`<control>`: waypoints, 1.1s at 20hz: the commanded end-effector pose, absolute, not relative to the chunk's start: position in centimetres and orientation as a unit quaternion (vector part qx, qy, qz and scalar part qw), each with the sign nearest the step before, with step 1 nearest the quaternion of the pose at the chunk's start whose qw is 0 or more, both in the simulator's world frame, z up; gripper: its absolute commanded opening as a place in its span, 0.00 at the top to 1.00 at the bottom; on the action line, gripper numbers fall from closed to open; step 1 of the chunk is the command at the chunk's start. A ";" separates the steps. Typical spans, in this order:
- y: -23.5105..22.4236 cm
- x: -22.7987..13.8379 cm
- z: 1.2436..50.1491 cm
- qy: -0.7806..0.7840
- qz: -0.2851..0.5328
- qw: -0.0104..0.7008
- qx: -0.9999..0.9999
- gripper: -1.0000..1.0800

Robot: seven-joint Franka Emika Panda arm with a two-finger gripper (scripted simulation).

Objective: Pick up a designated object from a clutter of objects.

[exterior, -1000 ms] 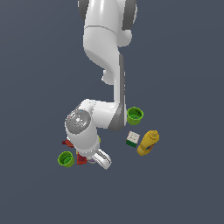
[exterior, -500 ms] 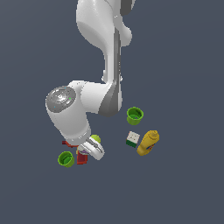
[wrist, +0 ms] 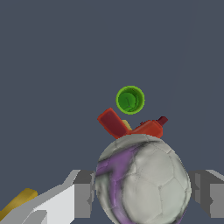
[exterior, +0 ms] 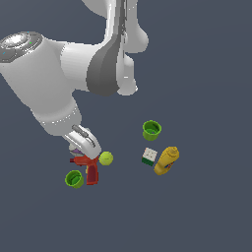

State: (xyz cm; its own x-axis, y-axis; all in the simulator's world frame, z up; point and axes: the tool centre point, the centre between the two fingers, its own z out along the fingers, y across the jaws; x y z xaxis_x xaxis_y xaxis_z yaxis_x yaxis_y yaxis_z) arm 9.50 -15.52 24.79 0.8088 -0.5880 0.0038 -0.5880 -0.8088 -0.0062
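The designated object, a white ball with purple patches (wrist: 142,179), fills the wrist view, pinched between my two fingers (wrist: 83,199). My gripper (wrist: 144,200) is shut on it and holds it above the clutter. In the exterior view the gripper (exterior: 83,150) hangs over the red power drill (exterior: 90,170), and only a purple sliver of the ball shows behind it. Far below the held ball, the wrist view shows the drill (wrist: 131,127) and a green cup (wrist: 130,99).
A yellow-green ball (exterior: 106,158) lies beside the drill, with a green cup (exterior: 74,179) on the exterior view's left. Toward the exterior view's right are a second green cup (exterior: 151,130), a white-and-green cube (exterior: 149,156) and a yellow mustard bottle (exterior: 166,160). The big arm links fill the upper left.
The arm has swung up and toward the exterior view's left, looming much larger. The gripper has risen away from the drill with the ball in it.
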 end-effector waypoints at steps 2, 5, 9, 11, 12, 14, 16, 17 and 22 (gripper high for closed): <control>-16.9 8.8 28.8 0.309 -0.003 0.002 -0.951 1.00; -18.0 8.2 32.1 0.310 -0.002 0.002 -0.951 1.00; -19.4 7.6 36.3 0.310 -0.001 0.001 -0.951 1.00; -20.0 7.3 38.2 0.309 -0.001 0.001 -0.951 1.00; -20.3 7.2 39.1 0.309 -0.001 0.001 -0.951 1.00; -20.8 7.0 40.5 0.309 -0.001 0.000 -0.951 1.00; -21.2 6.9 41.8 0.309 -0.001 0.000 -0.951 1.00; -21.4 6.8 42.3 0.309 -0.001 0.000 -0.951 1.00; -22.1 6.7 44.2 0.309 0.000 0.000 -0.951 1.00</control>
